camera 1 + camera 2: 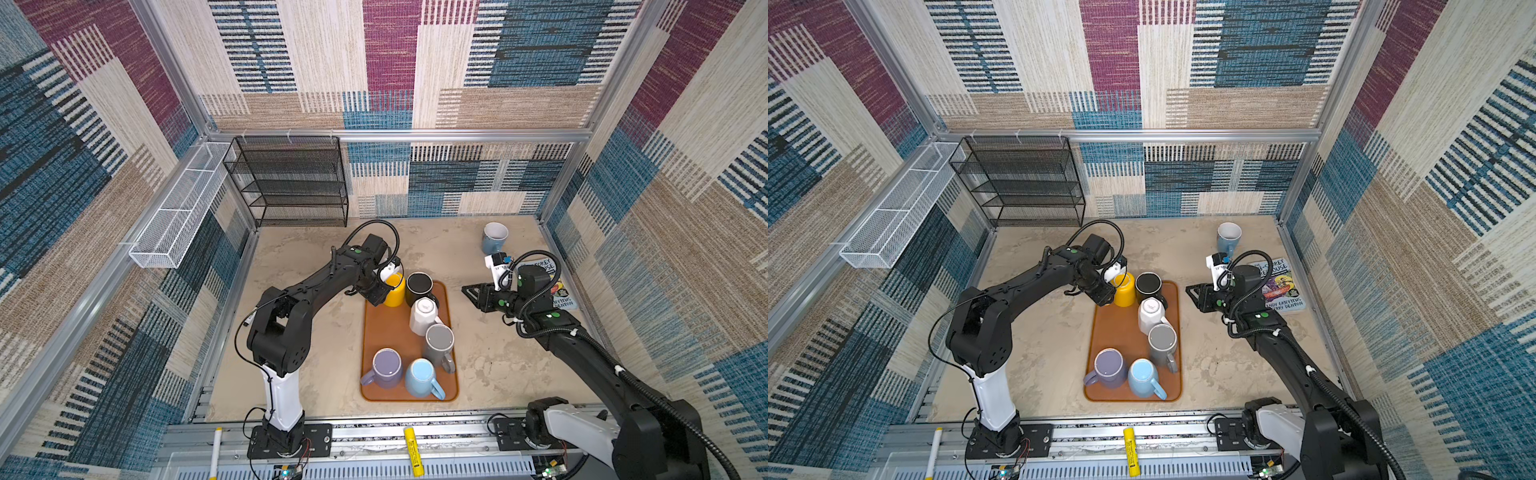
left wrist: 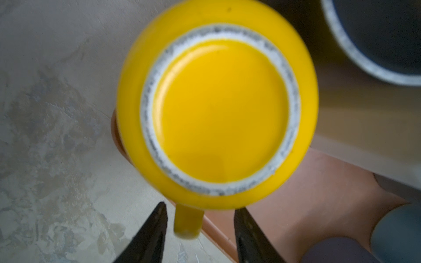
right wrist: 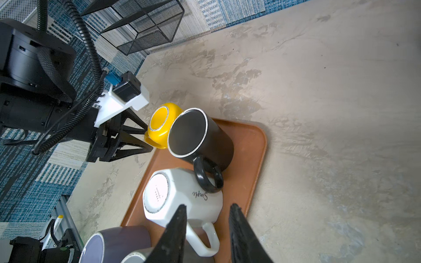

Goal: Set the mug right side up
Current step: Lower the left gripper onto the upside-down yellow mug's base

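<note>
Seven mugs are counted: six are set base-up on the one brown tray (image 1: 376,332), and one blue mug (image 1: 494,237) is stood mouth-up on the tabletop (image 1: 498,374), well apart from them. The yellow mug (image 1: 394,290) is found inverted at the tray's far left corner. Its handle is straddled by the left claw (image 2: 200,207), whose two fingers are held apart, clear of it. The right claw (image 3: 208,205) is held apart and empty, right of the tray.
</note>
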You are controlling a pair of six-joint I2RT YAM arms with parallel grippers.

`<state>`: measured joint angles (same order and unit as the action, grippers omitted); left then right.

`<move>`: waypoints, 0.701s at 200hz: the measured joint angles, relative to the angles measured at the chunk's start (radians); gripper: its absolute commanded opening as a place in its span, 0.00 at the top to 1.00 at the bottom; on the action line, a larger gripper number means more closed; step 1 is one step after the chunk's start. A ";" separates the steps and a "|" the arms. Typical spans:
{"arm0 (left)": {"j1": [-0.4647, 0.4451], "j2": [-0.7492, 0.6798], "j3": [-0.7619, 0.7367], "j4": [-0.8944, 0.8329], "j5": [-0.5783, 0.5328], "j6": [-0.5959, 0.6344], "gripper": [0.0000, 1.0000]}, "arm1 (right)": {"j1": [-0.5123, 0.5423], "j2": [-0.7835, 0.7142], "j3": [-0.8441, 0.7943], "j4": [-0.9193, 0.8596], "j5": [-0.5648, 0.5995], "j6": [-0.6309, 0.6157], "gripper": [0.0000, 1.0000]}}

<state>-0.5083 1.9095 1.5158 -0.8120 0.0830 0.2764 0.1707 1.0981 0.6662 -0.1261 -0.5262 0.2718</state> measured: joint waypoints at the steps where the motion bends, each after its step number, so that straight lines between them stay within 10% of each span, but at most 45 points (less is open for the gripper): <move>1: 0.000 0.000 0.000 0.000 0.000 0.000 0.54 | 0.000 0.000 0.000 0.000 0.001 0.000 0.65; 140: 0.000 -0.004 0.011 -0.023 -0.001 0.006 0.75 | 0.000 -0.008 0.000 -0.003 0.014 0.000 0.65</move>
<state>-0.5083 1.9053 1.5272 -0.8352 0.0822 0.2825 0.1707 1.0897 0.6662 -0.1295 -0.5121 0.2718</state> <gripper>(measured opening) 0.255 0.348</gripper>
